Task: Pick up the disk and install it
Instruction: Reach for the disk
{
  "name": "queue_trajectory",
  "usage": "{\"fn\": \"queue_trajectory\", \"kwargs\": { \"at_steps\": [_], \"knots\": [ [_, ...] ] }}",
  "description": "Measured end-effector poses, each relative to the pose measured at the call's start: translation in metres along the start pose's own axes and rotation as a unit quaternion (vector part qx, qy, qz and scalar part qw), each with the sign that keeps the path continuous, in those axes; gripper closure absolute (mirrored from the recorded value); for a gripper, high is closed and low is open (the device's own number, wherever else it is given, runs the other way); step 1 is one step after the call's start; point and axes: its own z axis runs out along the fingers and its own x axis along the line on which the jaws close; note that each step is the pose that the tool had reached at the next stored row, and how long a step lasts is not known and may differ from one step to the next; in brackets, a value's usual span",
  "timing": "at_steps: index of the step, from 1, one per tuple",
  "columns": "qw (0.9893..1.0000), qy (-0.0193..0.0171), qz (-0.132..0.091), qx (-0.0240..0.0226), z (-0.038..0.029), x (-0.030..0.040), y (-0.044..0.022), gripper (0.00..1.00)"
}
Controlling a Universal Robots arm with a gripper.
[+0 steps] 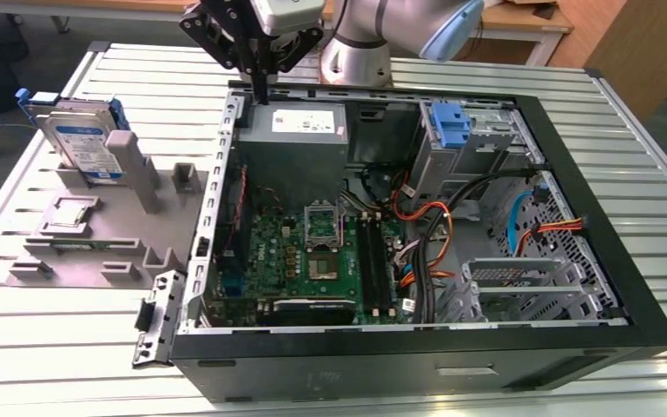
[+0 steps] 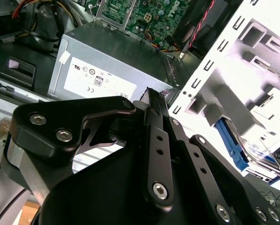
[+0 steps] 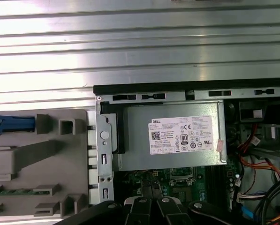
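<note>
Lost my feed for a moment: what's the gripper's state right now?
Gripper: shut, holding nothing; the disk stands in the grey rack.

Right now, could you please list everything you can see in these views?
disk: one, silver-grey in blue carrier, upright in the holder
holder: one, grey, at the exterior view's left of the case
case: one, black, open, on the table
power supply: one, grey, inside the case below the gripper
motherboard: one, green, inside the case
bracket: one, blue, in the case's drive bay
cables: several, orange and black, beside the motherboard
table: one, slatted metal, under everything
arm: one, silver-grey, behind the case in the exterior view
gripper: one, black, above the power supply, jaws together, empty
</note>
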Motion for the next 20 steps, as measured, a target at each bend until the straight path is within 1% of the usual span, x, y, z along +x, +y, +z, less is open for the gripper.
{"fn": "queue_trajectory", "kwargs": {
  "at_steps": [11, 20],
  "knots": [
    [1.0000, 0.0000, 0.000, 0.0000, 0.0001, 0.0026, -0.0002, 0.90],
    [1.0000, 0.0000, 0.000, 0.0000, 0.0000, 0.0074, -0.0006, 0.90]
  ]
}}
